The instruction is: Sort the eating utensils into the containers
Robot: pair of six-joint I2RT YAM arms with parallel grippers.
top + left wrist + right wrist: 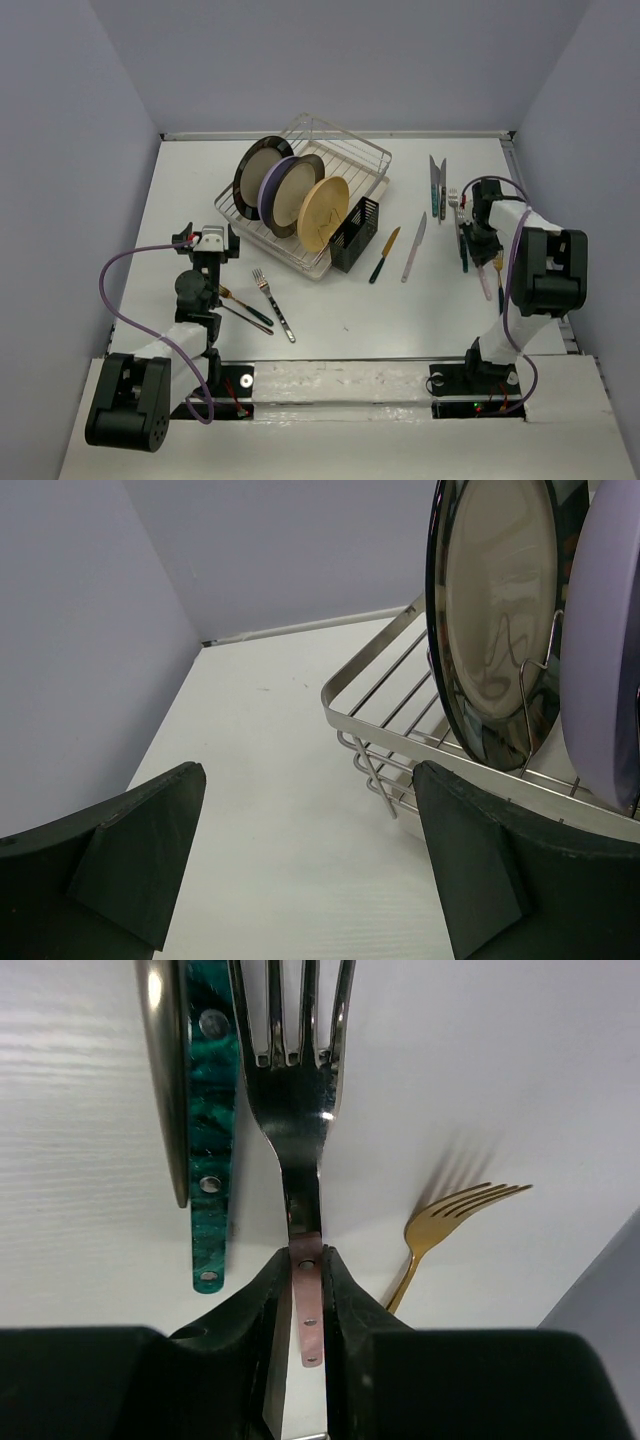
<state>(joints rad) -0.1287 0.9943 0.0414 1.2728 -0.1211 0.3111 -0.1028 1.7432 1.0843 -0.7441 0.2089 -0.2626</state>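
Observation:
My right gripper [468, 236] [305, 1260] is shut on the pinkish handle of a silver fork [298, 1130], tines pointing away, at the table's right side. A teal-handled fork [210, 1160] lies just left of it and a gold fork [450, 1218] to its right. The black slotted cutlery holder [355, 235] stands at the dish rack's right corner. A gold-and-green knife [383, 255] and a pale knife [414, 247] lie right of it. My left gripper [205, 245] [310, 830] is open and empty. A silver fork [272, 302] and dark-handled utensils [243, 306] lie near it.
The silver wire dish rack [345, 160] [400, 730] holds four upright plates [295, 192] [500, 610], close on the right of my left gripper. Two more knives [437, 185] lie at the back right. Grey walls close in the table on both sides.

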